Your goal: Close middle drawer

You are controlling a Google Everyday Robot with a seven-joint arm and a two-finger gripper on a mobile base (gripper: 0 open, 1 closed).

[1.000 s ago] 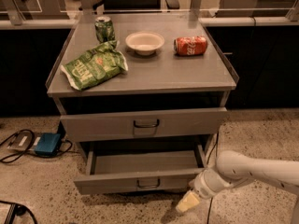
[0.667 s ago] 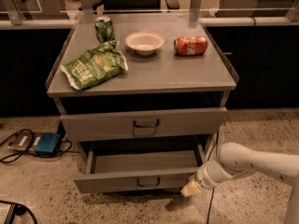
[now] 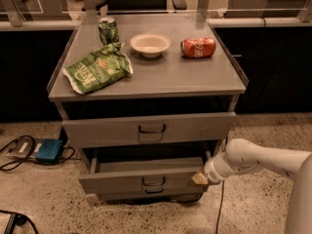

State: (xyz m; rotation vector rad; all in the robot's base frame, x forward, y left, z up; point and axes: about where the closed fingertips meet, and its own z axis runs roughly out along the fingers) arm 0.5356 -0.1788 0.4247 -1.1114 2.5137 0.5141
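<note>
The middle drawer (image 3: 117, 182) is a grey metal drawer with a low front panel and a small dark loop handle (image 3: 153, 181). It stands pulled out below the taller top drawer (image 3: 146, 129), and its shallow tray shows. My gripper (image 3: 200, 178) is at the end of the white arm that comes in from the right. It is shut and empty, and its tip rests against the right end of the middle drawer's front panel. The lowest drawer is mostly hidden under it.
On the cabinet top (image 3: 161, 77) lie a green chip bag (image 3: 97, 68), a green can (image 3: 108, 30), a white bowl (image 3: 150, 44) and a red can on its side (image 3: 198, 47). A blue box with cables (image 3: 48, 150) sits on the floor at left. Dark counters stand behind.
My gripper has moved forward toward the cabinet, to the right end of the middle drawer's front. The drawer looks slightly further in.
</note>
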